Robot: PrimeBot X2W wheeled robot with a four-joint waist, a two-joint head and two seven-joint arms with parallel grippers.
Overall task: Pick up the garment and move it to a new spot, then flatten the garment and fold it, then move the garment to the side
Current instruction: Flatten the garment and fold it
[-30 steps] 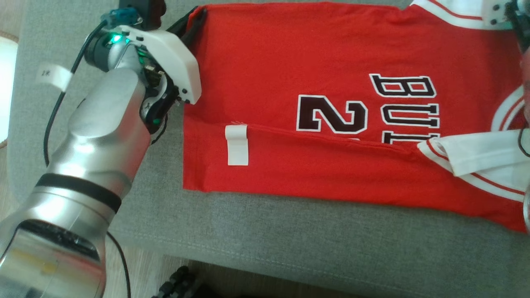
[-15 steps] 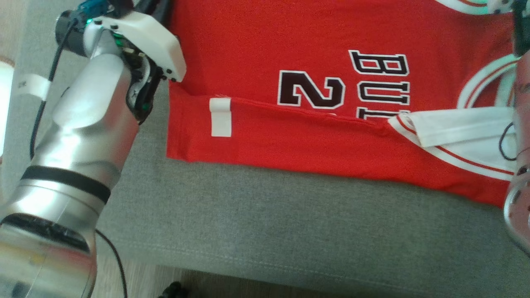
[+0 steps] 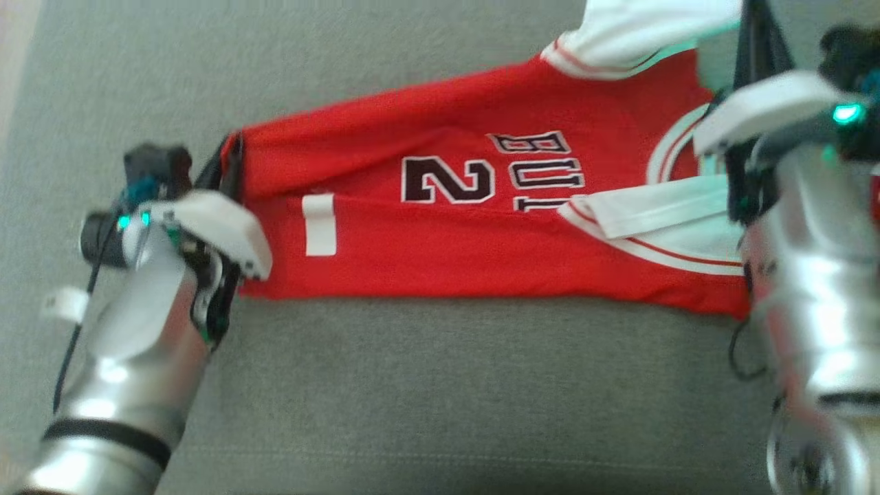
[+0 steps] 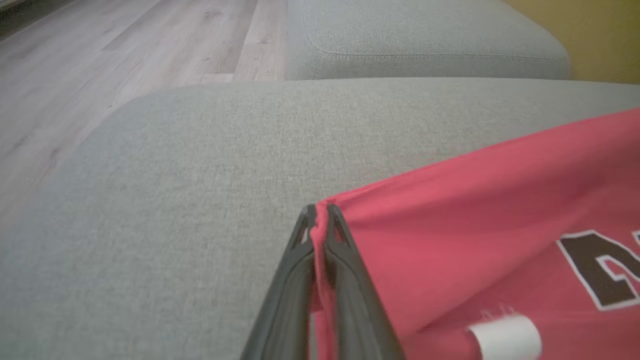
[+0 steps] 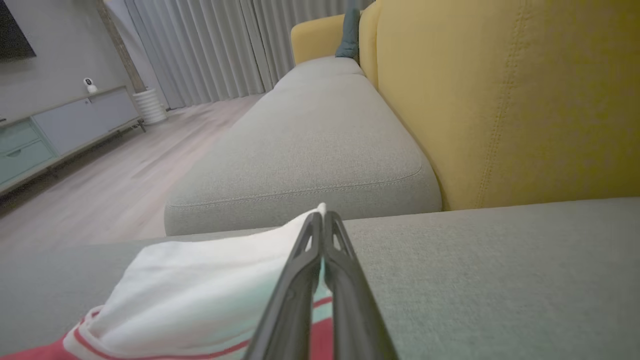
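Jersey [image 3: 481, 254] far edge now raised; L pincer [image 4: 319, 209] pinching its hem [image 3: 250, 172], R pincer [image 5: 322, 216] pinching white sleeve [image 5: 200, 280]

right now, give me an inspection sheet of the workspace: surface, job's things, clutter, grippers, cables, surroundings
surface: grey sofa cushion, bearing the garment.
job's things: red jersey lying lengthwise, near long edge folded over the print, white label showing.
clutter: a bit of something red at the right edge.
grippers: left gripper shut on the jersey's hem corner; right gripper shut on its white sleeve.
cables: black cable along the left forearm; black loop by the right forearm.
surroundings: yellow sofa back, wood floor, grey curtains, low cabinet.
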